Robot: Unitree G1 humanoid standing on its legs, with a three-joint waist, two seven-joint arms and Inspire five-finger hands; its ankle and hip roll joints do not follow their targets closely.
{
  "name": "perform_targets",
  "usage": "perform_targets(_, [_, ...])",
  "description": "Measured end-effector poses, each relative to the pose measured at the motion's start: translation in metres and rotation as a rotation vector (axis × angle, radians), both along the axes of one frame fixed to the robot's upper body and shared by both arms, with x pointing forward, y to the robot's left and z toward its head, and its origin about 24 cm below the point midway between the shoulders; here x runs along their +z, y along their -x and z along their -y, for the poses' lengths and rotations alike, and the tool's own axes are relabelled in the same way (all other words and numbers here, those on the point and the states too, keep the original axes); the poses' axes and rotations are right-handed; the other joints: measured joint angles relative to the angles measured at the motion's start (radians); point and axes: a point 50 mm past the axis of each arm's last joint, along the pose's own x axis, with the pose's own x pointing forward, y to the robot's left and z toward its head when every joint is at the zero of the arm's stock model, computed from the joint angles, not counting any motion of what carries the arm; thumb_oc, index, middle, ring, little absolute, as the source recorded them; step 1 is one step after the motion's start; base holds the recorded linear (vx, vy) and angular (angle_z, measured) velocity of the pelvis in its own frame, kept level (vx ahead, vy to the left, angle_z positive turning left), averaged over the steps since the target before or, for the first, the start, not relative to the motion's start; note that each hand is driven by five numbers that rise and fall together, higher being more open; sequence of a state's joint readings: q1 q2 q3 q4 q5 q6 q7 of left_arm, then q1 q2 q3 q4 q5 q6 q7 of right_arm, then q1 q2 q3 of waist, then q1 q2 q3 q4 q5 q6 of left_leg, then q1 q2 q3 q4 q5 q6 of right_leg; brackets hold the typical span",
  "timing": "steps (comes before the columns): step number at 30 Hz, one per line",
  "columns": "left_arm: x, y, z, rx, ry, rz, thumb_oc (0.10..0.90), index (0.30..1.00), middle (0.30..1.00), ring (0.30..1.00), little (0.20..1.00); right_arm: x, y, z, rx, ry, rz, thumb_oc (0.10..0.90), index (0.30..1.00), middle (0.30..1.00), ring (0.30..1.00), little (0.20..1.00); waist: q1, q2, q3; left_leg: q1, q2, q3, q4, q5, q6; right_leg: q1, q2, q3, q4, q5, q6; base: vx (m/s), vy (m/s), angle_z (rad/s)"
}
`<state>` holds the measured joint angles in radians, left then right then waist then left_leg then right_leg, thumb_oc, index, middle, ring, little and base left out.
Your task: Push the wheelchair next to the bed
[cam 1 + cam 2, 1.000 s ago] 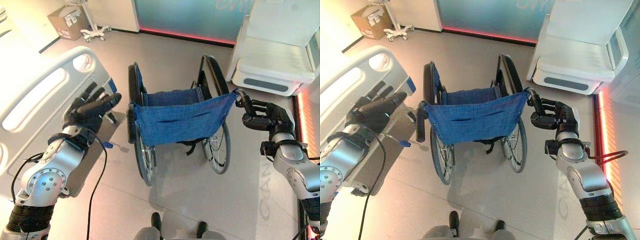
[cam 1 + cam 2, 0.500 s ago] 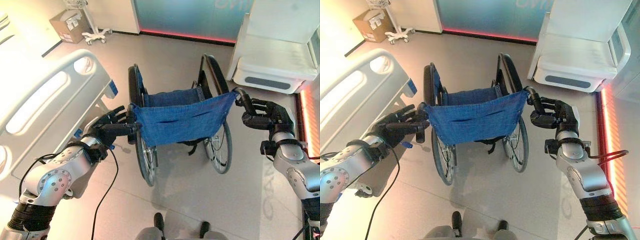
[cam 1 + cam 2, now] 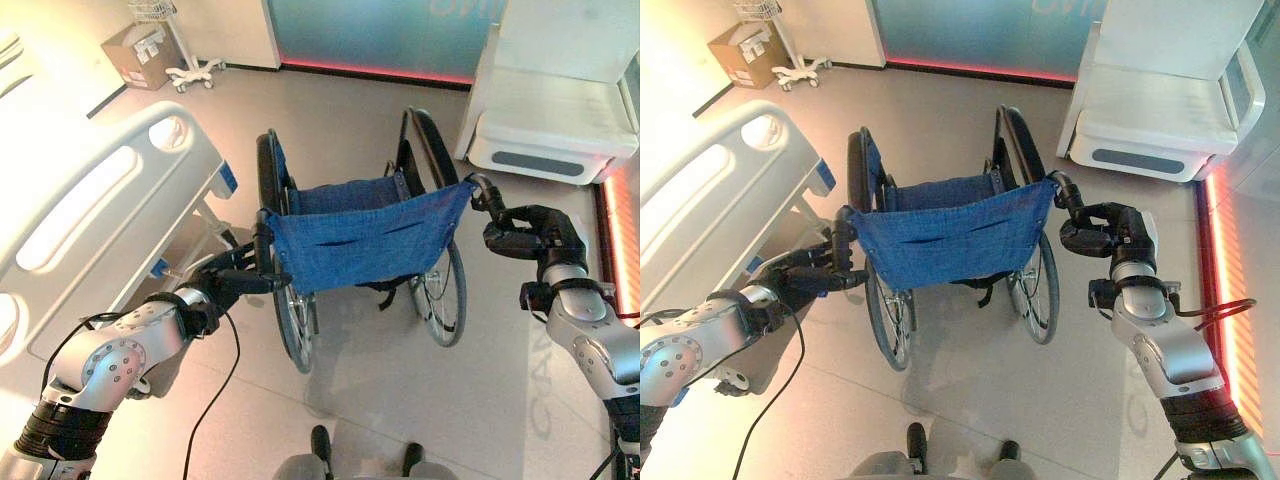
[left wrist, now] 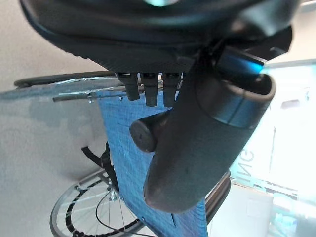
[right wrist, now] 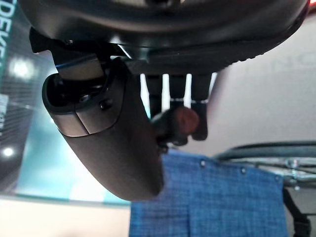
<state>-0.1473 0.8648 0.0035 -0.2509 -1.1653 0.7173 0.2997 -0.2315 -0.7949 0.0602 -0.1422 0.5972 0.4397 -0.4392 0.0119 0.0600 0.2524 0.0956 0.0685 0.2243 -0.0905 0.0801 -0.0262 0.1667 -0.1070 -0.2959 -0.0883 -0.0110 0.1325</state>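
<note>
The wheelchair (image 3: 360, 235) stands mid-floor with its blue cloth back facing me and its wheels on the grey floor. The white bed (image 3: 90, 200) lies to its left, footboard nearest. My left hand (image 3: 215, 285) is at the black left push handle (image 3: 262, 245), fingers straight against its lower part. In the left wrist view the handle's end (image 4: 143, 136) sits between thumb and fingers. My right hand (image 3: 530, 235) is curled round the right push handle (image 3: 482, 192), whose end (image 5: 181, 122) shows past the fingers.
A white padded chair (image 3: 550, 120) stands ahead of the wheelchair, to its right. A cardboard box (image 3: 140, 50) and a wheeled stand base (image 3: 195, 70) sit at the far left by the wall. Open floor lies ahead of the wheelchair.
My left hand came down from a raised, spread pose near the bed and reached across to the left push handle. The right hand stayed on its handle; the wheelchair has barely moved.
</note>
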Motion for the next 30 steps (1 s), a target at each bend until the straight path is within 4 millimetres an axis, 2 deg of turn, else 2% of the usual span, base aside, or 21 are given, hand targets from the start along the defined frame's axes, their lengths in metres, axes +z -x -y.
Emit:
perform_targets(1, [0.000,0.000,0.000,0.005,0.011,-0.005,0.400,0.300,0.300,0.300,0.300,0.000,0.000,0.000,0.001,0.000,-0.001,0.400,0.300,0.300,0.300,0.300,0.000,0.000,0.000,0.000,0.000,0.000,0.000,0.000,0.000,0.000,0.000,0.000,0.000,0.000,0.000,0.00,0.000,0.00])
perform_targets(6, [-0.005,-0.001,-0.006,0.072,0.014,-0.034,0.400,0.300,0.300,0.300,0.300,-0.001,0.000,-0.001,0.001,0.002,-0.001,0.400,0.300,0.300,0.300,0.300,-0.001,0.000,0.000,0.000,0.000,0.000,0.000,0.000,0.000,0.000,0.000,0.000,0.000,0.000,0.000,0.00,0.000,0.00])
perform_targets(10, [-0.008,0.000,0.004,0.046,0.059,-0.056,0.400,0.300,0.300,0.300,0.300,-0.003,-0.001,-0.003,0.006,0.007,-0.010,0.400,0.300,0.300,0.300,0.300,0.002,0.000,0.000,0.000,0.000,0.000,0.000,0.000,0.000,0.000,0.000,-0.001,0.000,0.000,0.000,0.00,0.000,0.00])
perform_targets(21, [-0.015,-0.001,0.003,0.125,0.105,-0.091,0.400,0.300,0.300,0.300,0.300,-0.005,-0.003,-0.012,0.044,0.014,-0.016,0.400,0.300,0.300,0.300,0.300,-0.022,-0.001,0.000,0.002,0.000,0.001,0.000,0.000,0.000,0.000,0.000,0.003,0.000,0.000,0.000,0.00,0.000,0.00])
perform_targets(30, [-0.017,-0.001,0.005,0.129,0.119,-0.092,0.400,0.300,0.300,0.300,0.300,-0.005,-0.003,-0.012,0.045,0.015,-0.016,0.400,0.300,0.300,0.300,0.300,-0.022,-0.001,0.000,0.002,0.001,0.001,0.000,0.000,0.000,0.000,0.001,0.005,0.000,0.000,0.000,0.00,0.000,0.00])
